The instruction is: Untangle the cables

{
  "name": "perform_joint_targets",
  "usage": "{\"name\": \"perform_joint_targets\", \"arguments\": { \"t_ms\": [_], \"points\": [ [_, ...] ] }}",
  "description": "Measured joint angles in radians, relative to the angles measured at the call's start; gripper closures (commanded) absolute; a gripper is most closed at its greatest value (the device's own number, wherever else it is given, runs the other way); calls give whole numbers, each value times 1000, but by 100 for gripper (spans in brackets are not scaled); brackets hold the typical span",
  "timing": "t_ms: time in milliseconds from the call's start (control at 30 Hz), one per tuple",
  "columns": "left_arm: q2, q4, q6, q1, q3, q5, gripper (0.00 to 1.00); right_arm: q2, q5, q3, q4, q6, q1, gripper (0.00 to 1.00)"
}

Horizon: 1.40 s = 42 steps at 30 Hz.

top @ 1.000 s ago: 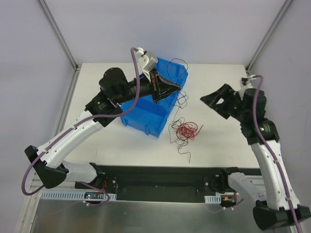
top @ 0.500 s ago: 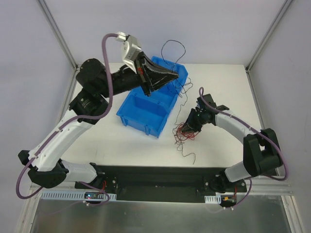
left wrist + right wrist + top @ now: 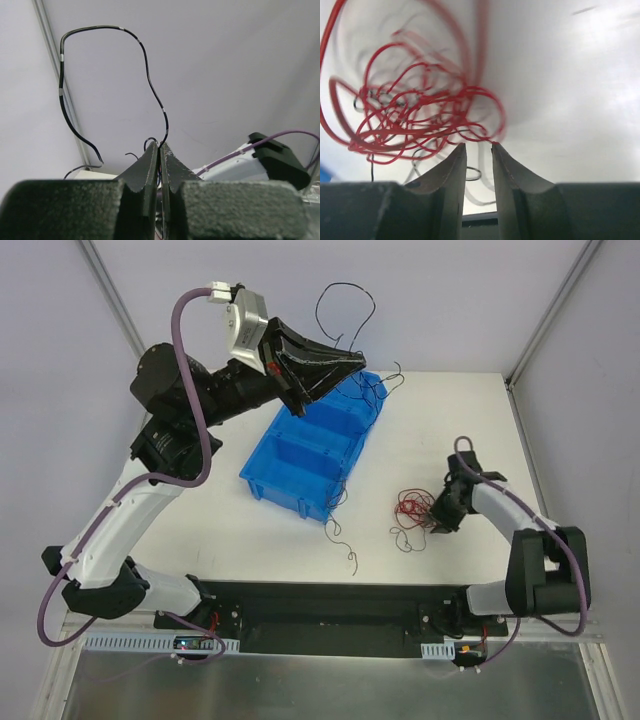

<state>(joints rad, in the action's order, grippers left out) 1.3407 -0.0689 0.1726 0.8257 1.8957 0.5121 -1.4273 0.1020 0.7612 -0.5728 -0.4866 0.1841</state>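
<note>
My left gripper (image 3: pixel 354 359) is raised high above the blue bin (image 3: pixel 292 492) and is shut on a black cable (image 3: pixel 319 310). In the left wrist view that black cable (image 3: pixel 62 90) loops up from the pinched fingertips of the left gripper (image 3: pixel 160 145). The rest of it trails down over the bin to the table (image 3: pixel 351 557). A red tangle of cables (image 3: pixel 410 508) with some black strands lies on the table right of the bin. My right gripper (image 3: pixel 438 520) is low at its right edge. In the right wrist view the right gripper (image 3: pixel 478 146) shows a narrow gap, with the red tangle (image 3: pixel 415 117) just past the tips.
The blue bin has two compartments and sits left of centre on the white table (image 3: pixel 230 530). Metal frame posts (image 3: pixel 120 310) rise at the back corners. The black base rail (image 3: pixel 330 605) runs along the near edge.
The left arm has lifted the black cable higher, drawing it away from the tangle. The right gripper came down to the red tangle, narrowed its jaws, and the tangle has shifted right.
</note>
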Motion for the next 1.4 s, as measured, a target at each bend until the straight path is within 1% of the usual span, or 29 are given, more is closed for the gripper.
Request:
{"name": "perform_joint_targets", "arguments": {
  "t_ms": [33, 100, 133, 167, 233, 267, 300, 333, 367, 400, 467, 533, 567, 633, 700, 800, 900, 1000, 1133, 1367, 1400],
  "points": [
    [4, 0, -5, 0, 0, 0, 100, 41, -40, -6, -30, 28, -58, 64],
    [11, 1, -9, 0, 0, 0, 100, 89, -72, 5, -79, 86, -124, 54],
    [16, 1, -10, 0, 0, 0, 100, 105, -61, 21, -106, 126, -138, 48],
    [21, 3, -10, 0, 0, 0, 100, 119, -34, 42, -128, 172, -142, 40],
    [32, 2, -10, 0, 0, 0, 100, 159, 44, 79, -143, 256, -121, 26],
    [39, 2, -10, 0, 0, 0, 100, 188, 77, 87, -140, 283, -105, 23],
    [46, 2, -10, 0, 0, 0, 100, 236, 117, 92, -135, 315, -80, 17],
    [53, 3, -10, 0, 0, 0, 100, 298, 159, 92, -123, 347, -43, 7],
    [61, 4, -10, 0, 0, -2, 100, 350, 195, 92, -109, 363, -10, 2],
    [68, 5, -9, 0, 0, -8, 100, 420, 223, 92, -78, 380, 42, 0],
    [80, 9, -9, 0, 0, -27, 100, 561, 259, 88, 15, 398, 155, 1],
    [91, 15, -9, 0, 3, -44, 100, 664, 290, 76, 111, 396, 229, 0],
    [96, 18, -8, 0, 7, -50, 100, 700, 304, 72, 153, 391, 249, 0],
    [110, 27, -7, 0, 21, -56, 100, 720, 311, 70, 232, 381, 279, 2],
    [122, 32, -4, 0, 36, -68, 100, 695, 310, 63, 291, 376, 303, 2],
    [134, 51, -1, 0, 56, -81, 100, 612, 290, 64, 349, 375, 365, 5],
    [144, 69, -1, 0, 81, -87, 100, 519, 206, 71, 374, 363, 403, 10],
    [151, 69, 1, 0, 100, -88, 100, 461, 113, 76, 378, 352, 408, 10],
    [151, 69, 7, 0, 108, -87, 100, 436, -35, 87, 383, 315, 408, 14],
    [153, 70, 18, 0, 108, -82, 100, 361, -145, 188, 417, 222, 409, 25],
    [153, 70, 18, 0, 108, -79, 100, 356, -161, 191, 421, 213, 409, 29]
  ]
}}
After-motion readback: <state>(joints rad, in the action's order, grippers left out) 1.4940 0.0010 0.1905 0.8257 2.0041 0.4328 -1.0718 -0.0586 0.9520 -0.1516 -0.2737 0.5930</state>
